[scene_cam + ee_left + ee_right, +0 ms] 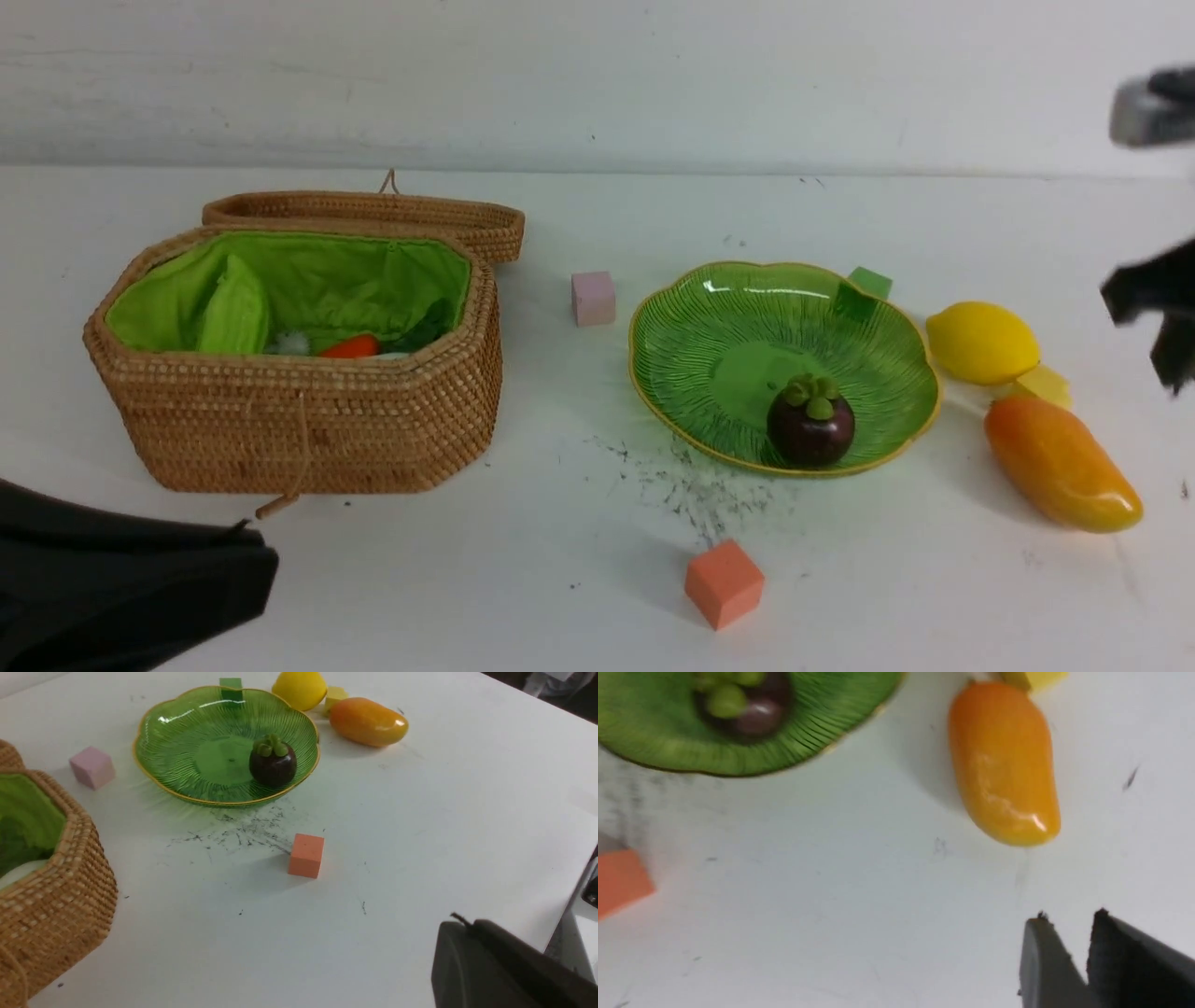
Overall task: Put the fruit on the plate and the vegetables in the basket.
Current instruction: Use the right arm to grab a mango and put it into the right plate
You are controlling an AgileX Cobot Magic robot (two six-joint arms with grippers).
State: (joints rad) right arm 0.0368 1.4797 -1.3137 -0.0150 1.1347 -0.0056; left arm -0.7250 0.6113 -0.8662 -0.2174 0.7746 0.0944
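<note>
The wicker basket (308,420) stands open at the left, its lid behind it. Inside lie the light green gourd (233,313), the orange carrot (350,347) and a bit of the white radish (291,343). The green plate (728,327) holds the purple mangosteen (810,425). The lemon (982,342) and the mango (1062,462) lie on the table right of the plate. My right gripper (1069,919) hovers near the mango (1004,765), narrowly open and empty; it shows blurred in the front view (1162,317). My left gripper (460,921) is shut and empty, high at the front left (252,541).
Small cubes lie around: pink (594,298) between basket and plate, green (869,281) behind the plate, yellow (1044,383) between lemon and mango, orange (724,583) in front of the plate. Dark scuff marks lie before the plate.
</note>
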